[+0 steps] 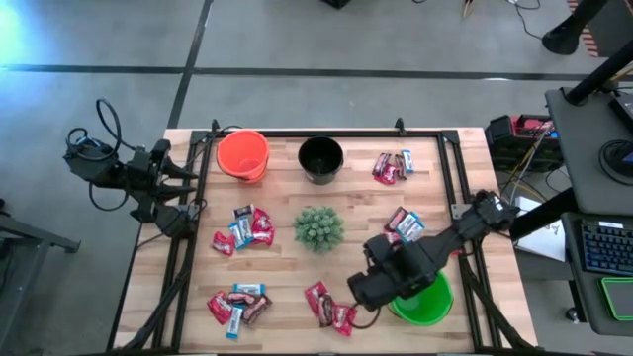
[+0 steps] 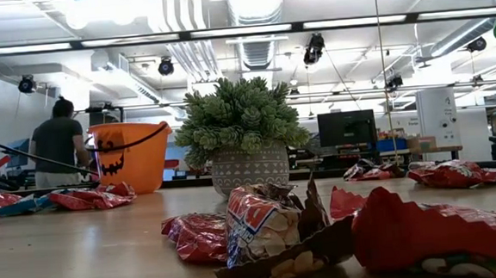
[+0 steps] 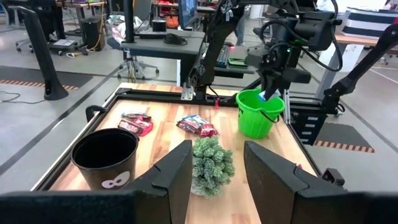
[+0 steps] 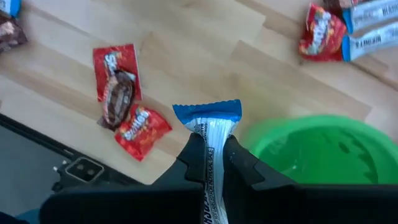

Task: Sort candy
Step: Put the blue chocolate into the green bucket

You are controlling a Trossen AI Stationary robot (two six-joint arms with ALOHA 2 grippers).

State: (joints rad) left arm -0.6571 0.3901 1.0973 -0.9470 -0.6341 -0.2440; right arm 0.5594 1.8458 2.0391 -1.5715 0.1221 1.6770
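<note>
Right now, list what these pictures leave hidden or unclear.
- Green bucket: high view, right arm covers part of it; contents unseen.
- Black bucket: left wrist view, inside too dark to read.
- Right gripper: pinches a blue-and-white candy; its lower end hidden between the fingers.
- Low view: no gripper shows.

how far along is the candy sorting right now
Early on. Done: nothing visibly sorted; no candy shows in the green bucket. In hand: the right gripper is shut on a blue and white candy beside that bucket's rim. Left: piles of candy lie across the table, and the orange bucket and black bucket wait. The left gripper waits open at the table's edge.
</note>
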